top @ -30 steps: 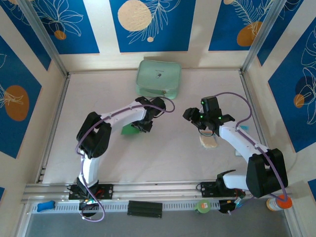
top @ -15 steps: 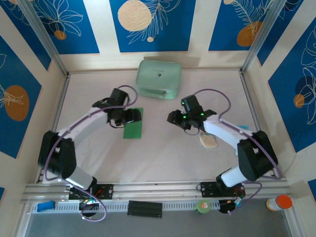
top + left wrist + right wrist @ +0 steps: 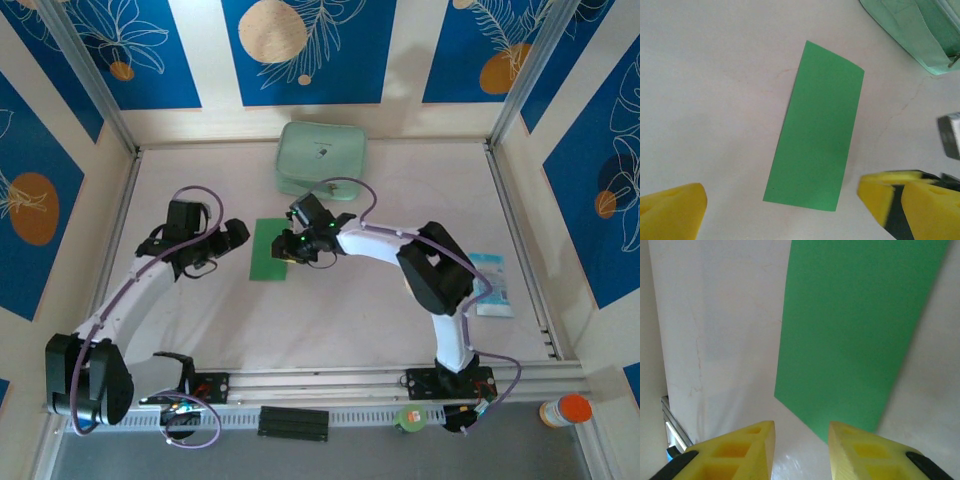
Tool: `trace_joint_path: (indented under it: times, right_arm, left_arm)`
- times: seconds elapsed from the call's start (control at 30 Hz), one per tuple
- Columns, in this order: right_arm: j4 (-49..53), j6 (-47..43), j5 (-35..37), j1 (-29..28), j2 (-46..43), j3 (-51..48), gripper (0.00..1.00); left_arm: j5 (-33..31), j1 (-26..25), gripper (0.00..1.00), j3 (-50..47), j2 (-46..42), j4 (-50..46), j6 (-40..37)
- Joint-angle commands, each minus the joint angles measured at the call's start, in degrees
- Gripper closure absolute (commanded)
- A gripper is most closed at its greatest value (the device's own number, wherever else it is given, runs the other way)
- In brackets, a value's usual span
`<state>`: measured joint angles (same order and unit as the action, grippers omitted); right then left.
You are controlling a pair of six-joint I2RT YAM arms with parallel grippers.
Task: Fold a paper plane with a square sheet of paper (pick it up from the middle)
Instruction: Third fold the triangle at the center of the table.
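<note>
Mint pouch [image 3: 910, 30] is mostly cut off. Green sheet of paper [image 3: 815, 130] lies flat on bare counter [image 3: 715, 100] ahead of the wide-spread left fingers [image 3: 670, 210]; narrow-gapped, empty right fingers [image 3: 875, 452] sit by its corner.

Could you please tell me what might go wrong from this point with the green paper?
The green paper lies flat on the table, so the right gripper's fingers at its edge may skid or crumple it instead of pinching it. The left gripper is open and off the sheet, so nothing pins it against sliding.
</note>
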<state>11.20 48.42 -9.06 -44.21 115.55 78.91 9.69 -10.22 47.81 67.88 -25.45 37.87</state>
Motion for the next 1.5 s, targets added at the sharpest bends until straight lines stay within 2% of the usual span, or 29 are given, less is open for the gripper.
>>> trace_joint_path:
  times: [0.0,0.2,0.33,0.6,0.7,0.83,0.93,1.0,1.07,1.23,1.47]
  right_arm:
    - [2.28,-0.12,-2.81,0.35,3.65,3.72,0.67]
    - [8.48,-1.61,-2.03,1.14,8.24,7.6,0.68]
    - [12.16,-4.55,-1.16,1.7,7.73,5.75,0.68]
    - [14.1,-22.43,1.93,4.3,-1.81,-8.33,0.73]
    - [13.62,-25.15,0.12,5.83,-4.72,-10.83,0.73]
    - [9.3,-18.57,-1.28,6.19,-10.01,-11.39,0.72]
    - [5.79,-6.6,5.19,6.33,-13.38,-13.34,0.7]
    - [1.16,-0.87,4.73,6.29,-14.29,-15.8,0.69]
    - [0.67,2.23,4.95,6.04,-13.81,-15.78,0.69]
    - [1.63,1.66,0.92,5.93,-8.82,-12.45,0.7]
    - [0.34,2.89,0.33,6.41,-4.45,-12.74,0.7]
  left_arm:
    - [2.11,0.97,0.01,-1.12,-0.43,1.44,-0.16]
    - [5.39,1.04,0.01,-1.75,1.52,3.93,0.27]
    - [9.48,1.08,0.01,-2.62,2.85,7.13,0.29]
    - [18.64,0.57,0.0,-5.59,5.67,14.2,-0.22]
    - [20.7,-0.33,0.0,-6.15,7.55,15.56,0.99]
    - [21.97,-2.21,0.0,-6.22,8.89,16.64,3.17]
    - [21.26,-4.32,0.0,-7.22,8.98,18.13,4.97]
    - [21.07,-5.95,0.0,-8.04,9.46,19.48,6.96]
    - [20.43,-7.53,0.0,-8.77,10.04,20.41,8.98]
    - [18.35,-10.81,0.01,-10.24,10.79,21.36,15.58]
    - [17.99,-14.72,0.0,-11.36,11.76,23.83,20.35]
